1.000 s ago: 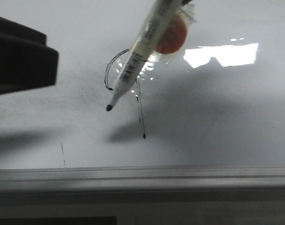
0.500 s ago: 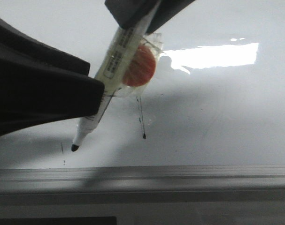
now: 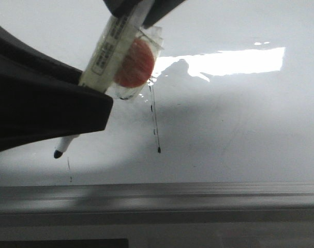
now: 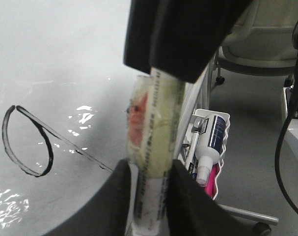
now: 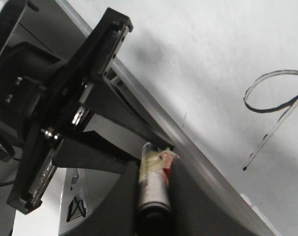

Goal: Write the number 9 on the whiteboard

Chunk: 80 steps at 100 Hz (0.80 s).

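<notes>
One figure, the number 9 [image 5: 274, 96], sat finished on the whiteboard [image 3: 239, 129]. Your right gripper [image 5: 153, 172] clamped the marker [image 3: 107, 49]; left gripper [image 3: 43, 113] state unclear. Tip hovered low: any dip would risk a stray mark.

Thin black marker figure 9 [image 5: 274, 101] sits on the large glossy whiteboard [image 3: 239, 129], behind its grey metal frame edge [image 3: 198, 194]. Taped white marker pen [image 3: 107, 54] hangs in front of the 9's loop, left of its stem, tip above the board near the frame. Small stray dash [image 3: 69, 164] lies just right of the tip.
</notes>
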Each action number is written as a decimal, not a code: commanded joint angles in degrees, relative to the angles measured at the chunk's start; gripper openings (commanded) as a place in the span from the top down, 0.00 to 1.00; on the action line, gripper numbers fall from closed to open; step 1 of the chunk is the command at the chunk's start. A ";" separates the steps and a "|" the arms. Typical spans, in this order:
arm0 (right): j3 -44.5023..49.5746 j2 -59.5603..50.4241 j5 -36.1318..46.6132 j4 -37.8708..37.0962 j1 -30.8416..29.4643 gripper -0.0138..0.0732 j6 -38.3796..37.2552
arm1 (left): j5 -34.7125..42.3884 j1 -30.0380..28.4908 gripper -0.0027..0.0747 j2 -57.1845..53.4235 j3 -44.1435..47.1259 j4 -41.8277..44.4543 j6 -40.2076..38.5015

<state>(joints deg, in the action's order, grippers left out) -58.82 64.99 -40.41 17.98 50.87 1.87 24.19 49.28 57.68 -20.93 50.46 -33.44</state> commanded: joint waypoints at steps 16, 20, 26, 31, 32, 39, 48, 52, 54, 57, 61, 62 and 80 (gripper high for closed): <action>-1.93 -0.84 2.81 1.33 0.12 0.67 0.02 | 3.32 -0.01 0.99 -0.36 -1.75 -1.51 -0.95; -1.93 -0.84 2.81 1.33 0.12 0.55 0.02 | 3.32 -0.01 0.99 -0.36 -1.75 -1.51 -1.25; -1.93 -0.84 3.03 1.09 0.01 0.41 0.02 | 3.22 -0.01 0.99 -0.36 -1.63 -1.51 -3.23; -1.93 -0.84 3.17 1.09 0.01 0.33 0.02 | 2.30 -0.01 0.99 -0.73 -1.64 -1.80 -6.31; -1.93 -0.84 3.17 1.09 0.01 0.33 0.02 | 1.99 -0.01 0.99 -0.91 -1.64 -1.97 -7.54; -1.93 -0.84 2.91 1.09 0.01 0.33 0.02 | -2.58 -0.01 0.99 -1.92 -1.64 -4.80 -13.84; -1.93 -0.84 2.03 1.09 0.01 0.34 0.02 | -12.27 -0.01 0.99 -4.07 -1.64 -12.57 -18.09; -1.93 -0.84 1.95 1.09 0.01 0.35 0.02 | -16.99 -0.01 0.99 -5.02 -1.77 -16.79 -18.09; -1.93 -0.84 1.95 1.09 0.01 0.35 0.02 | -19.07 -0.01 0.99 -5.63 -1.77 -18.63 -18.09; -1.93 -0.84 1.95 1.09 0.01 0.36 0.02 | -21.14 -0.01 0.99 -6.33 -1.77 -20.54 -18.09; -1.93 -0.84 1.95 1.09 0.01 0.36 0.02 | -23.30 -0.01 0.99 -7.08 -1.77 -22.31 -18.09; -1.93 -0.84 1.95 1.09 0.01 0.36 0.02 | -23.53 -0.01 0.99 -7.32 -1.77 -22.52 -18.09; -1.93 -0.84 2.47 1.09 0.01 0.36 0.02 | -22.47 -0.48 0.99 -6.96 -1.77 -29.62 -18.31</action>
<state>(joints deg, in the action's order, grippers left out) -58.82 64.99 -40.90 18.23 50.87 1.87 -1.78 49.16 50.75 -20.93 24.41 -51.08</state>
